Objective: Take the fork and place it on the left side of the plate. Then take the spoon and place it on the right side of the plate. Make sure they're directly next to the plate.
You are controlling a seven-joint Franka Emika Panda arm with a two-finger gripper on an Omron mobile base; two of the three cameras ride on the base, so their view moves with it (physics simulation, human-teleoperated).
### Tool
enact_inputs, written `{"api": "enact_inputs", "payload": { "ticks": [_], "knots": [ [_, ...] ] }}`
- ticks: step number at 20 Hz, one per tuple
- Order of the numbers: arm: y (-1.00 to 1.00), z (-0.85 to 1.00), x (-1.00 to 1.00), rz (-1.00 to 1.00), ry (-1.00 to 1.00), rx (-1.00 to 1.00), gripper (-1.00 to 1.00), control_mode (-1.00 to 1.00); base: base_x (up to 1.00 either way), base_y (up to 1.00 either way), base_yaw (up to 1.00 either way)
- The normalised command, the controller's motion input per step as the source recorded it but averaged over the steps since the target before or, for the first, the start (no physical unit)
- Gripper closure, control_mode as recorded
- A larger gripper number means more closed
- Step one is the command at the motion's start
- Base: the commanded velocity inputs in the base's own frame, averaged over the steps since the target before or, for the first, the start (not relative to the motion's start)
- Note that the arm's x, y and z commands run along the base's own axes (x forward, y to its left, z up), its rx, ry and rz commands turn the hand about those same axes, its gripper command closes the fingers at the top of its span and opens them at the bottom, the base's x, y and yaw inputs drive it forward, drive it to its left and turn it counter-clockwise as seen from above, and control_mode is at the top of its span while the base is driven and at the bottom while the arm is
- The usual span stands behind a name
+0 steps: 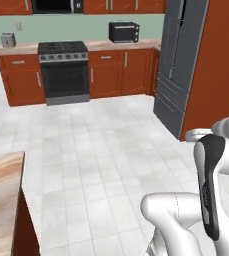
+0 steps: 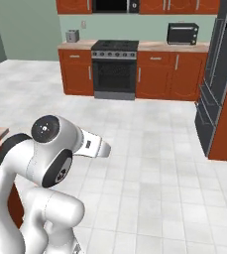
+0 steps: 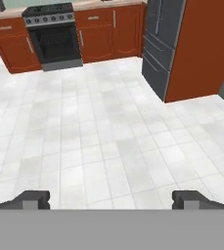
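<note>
The fork, the plate and the spoon are out of view. In the hand view my gripper (image 3: 111, 200) is open: its two dark fingertips (image 3: 35, 199) stand far apart with nothing between them, and it points out over bare white floor tiles. The white arm (image 1: 206, 200) is folded up close to the base, and its elbow (image 2: 48, 151) shows in the right base view.
A wooden counter corner (image 1: 1, 195) lies close at the left. Across the tiled floor stand a black stove (image 1: 63, 70) among red-brown cabinets, a toaster oven (image 1: 123, 31) on the worktop, and a dark grey fridge (image 1: 178, 65) at the right.
</note>
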Motion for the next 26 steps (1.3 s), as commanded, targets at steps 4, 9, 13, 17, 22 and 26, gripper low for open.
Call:
{"api": "enact_inputs", "payload": {
  "ticks": [4,9,13,17,22,26],
  "knots": [
    [0.00,0.00,0.00,0.00,0.00,0.00,-1.00,1.00,1.00,0.04,-0.21],
    [0.00,0.00,0.00,0.00,0.00,0.00,-1.00,1.00,1.00,0.11,-0.24],
    [0.00,0.00,0.00,0.00,0.00,0.00,-1.00,1.00,1.00,0.16,-0.26],
    [0.00,0.00,0.00,0.00,0.00,0.00,-1.00,1.00,1.00,0.30,-0.28],
    [0.00,0.00,0.00,0.00,0.00,0.00,-1.00,1.00,1.00,0.38,-0.28],
    [0.00,0.00,0.00,0.00,0.00,0.00,-1.00,1.00,1.00,0.54,-0.30]
  ]
}}
